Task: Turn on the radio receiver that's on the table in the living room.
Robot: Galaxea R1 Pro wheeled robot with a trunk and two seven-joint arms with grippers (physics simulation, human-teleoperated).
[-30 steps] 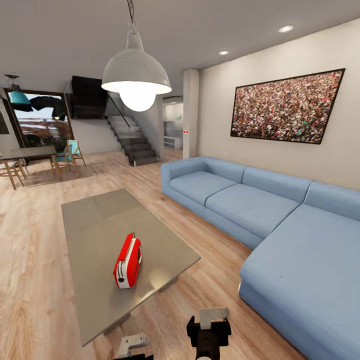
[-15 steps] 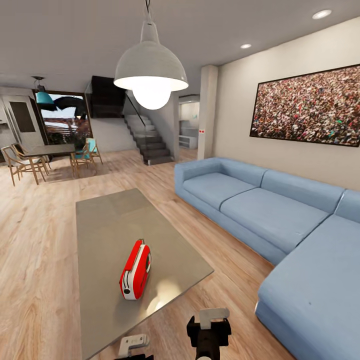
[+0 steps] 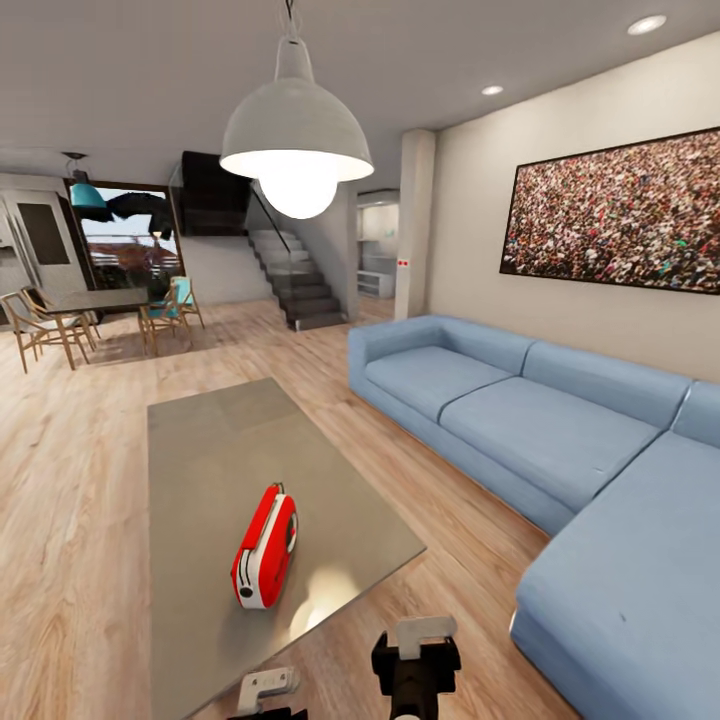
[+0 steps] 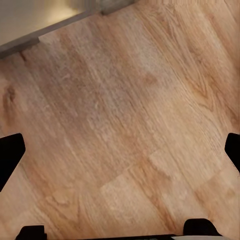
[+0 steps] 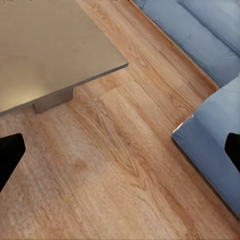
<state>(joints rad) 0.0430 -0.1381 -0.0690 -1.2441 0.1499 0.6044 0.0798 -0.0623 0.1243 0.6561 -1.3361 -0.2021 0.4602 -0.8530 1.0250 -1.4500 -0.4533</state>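
Radio receiver [image 3: 264,549], small, red with white trim and rounded corners, lying on its side in the lower-left quarter of the head view, resting on the low long grey glassy counter [image 3: 215,450] in the middle of that counter's near half. Nothing else seen on the counter top apart from a pale lamp reflection beside the radio.

Left end effector [image 3: 265,692] at the bottom edge of the head view, just below and right of the radio, off the counter and apart from it; in the left wrist view [image 4: 120,145] dark fingertips set wide at both sides over light wood floor [image 4: 130,125], jaws spread and holding nothing. Right end effector [image 3: 417,655] at bottom centre of the head view, further right of the radio and well clear of it; in the right wrist view [image 5: 120,155] fingertips likewise far apart and empty, over floor between the counter corner [image 5: 55,55] and the blue sofa [image 5: 210,130].

Blue L-shaped sofa [image 3: 560,440] along the right side, large crowd photo [image 3: 612,215] on the beige wall at upper right, white dome pendant lamp [image 3: 295,140] at top centre, lit.
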